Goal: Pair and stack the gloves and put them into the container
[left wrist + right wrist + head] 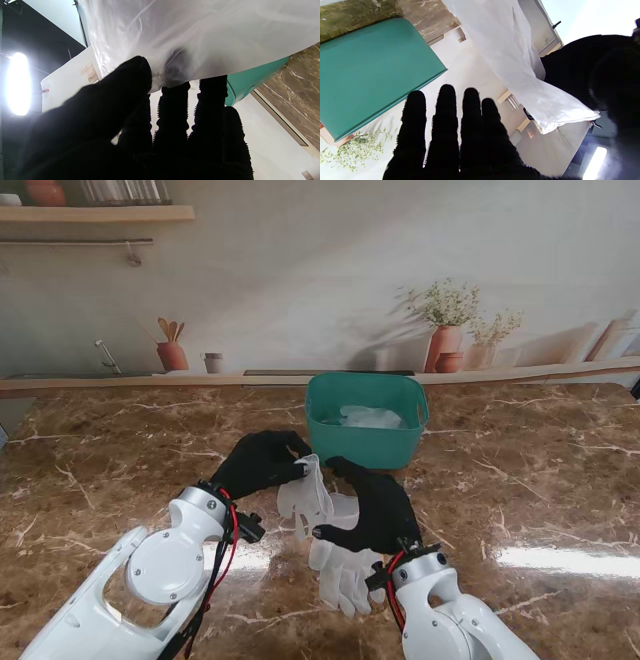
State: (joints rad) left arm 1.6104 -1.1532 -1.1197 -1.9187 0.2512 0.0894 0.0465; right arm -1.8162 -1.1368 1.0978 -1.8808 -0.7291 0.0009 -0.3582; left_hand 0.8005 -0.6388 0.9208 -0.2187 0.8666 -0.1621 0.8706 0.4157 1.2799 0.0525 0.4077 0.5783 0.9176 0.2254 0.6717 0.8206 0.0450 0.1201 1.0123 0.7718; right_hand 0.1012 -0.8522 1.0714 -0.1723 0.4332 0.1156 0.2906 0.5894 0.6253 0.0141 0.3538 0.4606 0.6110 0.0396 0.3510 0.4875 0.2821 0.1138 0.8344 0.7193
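Glove (305, 498) pinched in left hand (258, 463) fingers (130, 75) — right hand (375, 510) beside, open.

Even, bright stand view with glare patches on the table (545, 558); wrist views backlit, lamps blown out.

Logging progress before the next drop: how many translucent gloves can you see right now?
At least 3: one glove pinched in the left hand, a loose pile of gloves on the table under the right hand, and crumpled gloves inside the teal container. Overlaps hide the exact count.
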